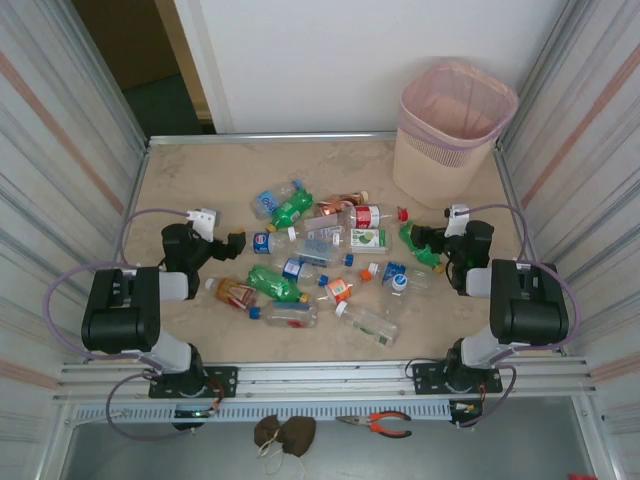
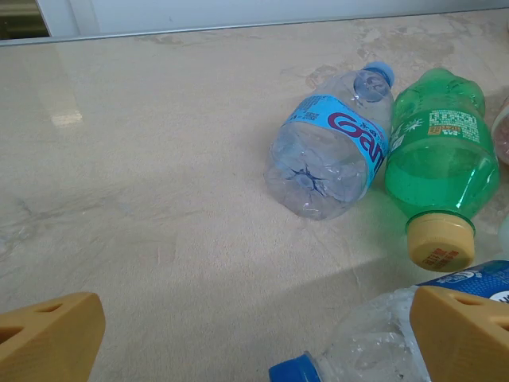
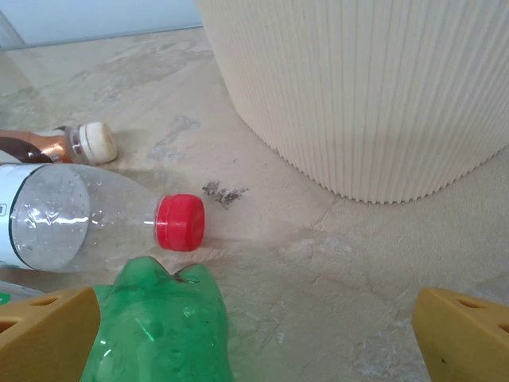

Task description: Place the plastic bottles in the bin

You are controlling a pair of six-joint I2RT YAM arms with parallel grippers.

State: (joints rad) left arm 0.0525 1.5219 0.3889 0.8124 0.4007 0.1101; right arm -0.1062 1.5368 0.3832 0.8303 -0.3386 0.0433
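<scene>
While right jaws gape, green bottle (image 3: 159,334) lies between them.

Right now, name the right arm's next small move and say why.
Probably ease the right gripper forward and down until it straddles the green bottle. Its jaws stand open, that bottle lies just ahead between them, nearer the left one, and the bin stands close ahead for the drop.
</scene>
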